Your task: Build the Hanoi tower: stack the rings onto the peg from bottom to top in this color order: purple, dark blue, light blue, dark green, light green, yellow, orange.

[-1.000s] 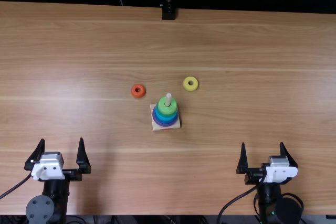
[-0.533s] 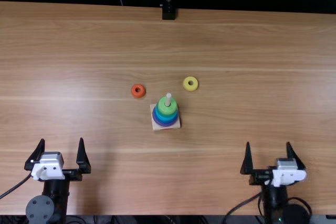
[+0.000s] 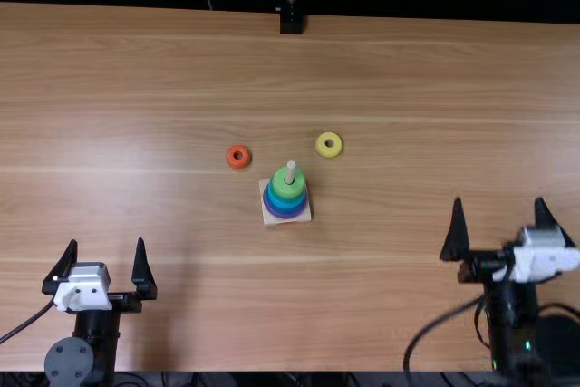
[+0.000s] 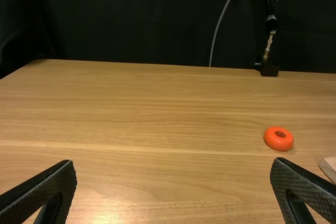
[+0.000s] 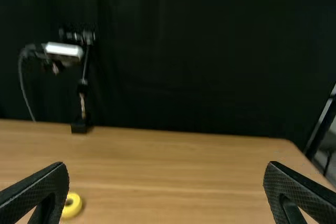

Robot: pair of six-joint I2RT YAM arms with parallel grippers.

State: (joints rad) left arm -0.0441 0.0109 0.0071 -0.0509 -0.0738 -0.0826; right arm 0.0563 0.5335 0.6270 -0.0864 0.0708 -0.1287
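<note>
On its square wooden base (image 3: pixel 274 219), the peg (image 3: pixel 291 167) holds a stack with purple (image 3: pixel 285 215) at the bottom, blue rings above and a green ring (image 3: pixel 288 186) on top. The orange ring (image 3: pixel 238 157) lies flat behind and left of the base, the yellow ring (image 3: pixel 329 144) behind and right. My left gripper (image 3: pixel 106 256) stands open at the near left, far from the rings; my right gripper (image 3: pixel 500 208) is open at the near right. In the left wrist view are the orange ring (image 4: pixel 279 138) and left gripper (image 4: pixel 173 174); in the right, the yellow ring (image 5: pixel 72 205) and right gripper (image 5: pixel 165 174).
A stand with a small black foot (image 3: pixel 291 23) rises at the table's far edge, behind the rings. Bare wood of the table (image 3: pixel 408 97) stretches around the tower. Cables run beside both arms near the front edge.
My right gripper has risen higher above the table, still open. The left arm, the tower and both loose rings have kept their places.
</note>
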